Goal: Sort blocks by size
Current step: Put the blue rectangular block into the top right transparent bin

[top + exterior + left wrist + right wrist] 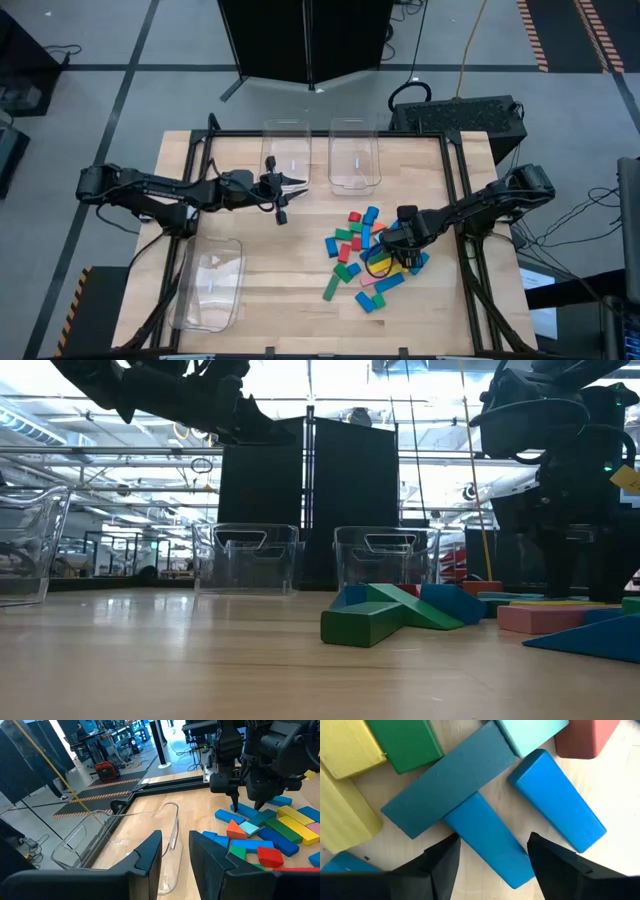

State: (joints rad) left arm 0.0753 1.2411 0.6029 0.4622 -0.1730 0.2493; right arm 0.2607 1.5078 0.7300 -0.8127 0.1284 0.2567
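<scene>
**Right gripper down over the block pile, left gripper empty above the far bins**

The blocks (368,258) lie in 1 loose heap on the right half of the table (290,300): small rectangular pieces in blue, green, red, yellow, pink and cyan, some short, some long, several overlapping or touching. None sits in a bin.

The right gripper (392,243) is lowered onto the heap's right side. Its wrist view shows what the overhead cannot: the fingers (440,865) are spread and straddle the end of a blue block (487,840), not yet clamped on it. That block butts against a longer, darker blue block (450,790), with another blue block (555,800) just beside it and yellow, green, cyan and red pieces around.

The left gripper (292,183) hangs above the table near the 2 far bins (285,150), well apart from the heap. Its fingers (145,857) are parted a little and hold nothing.

The low view alone shows a green block (362,624) at the heap's near edge, with another green block leaning across it. A 3rd bin (208,285) stands at the near left.
</scene>
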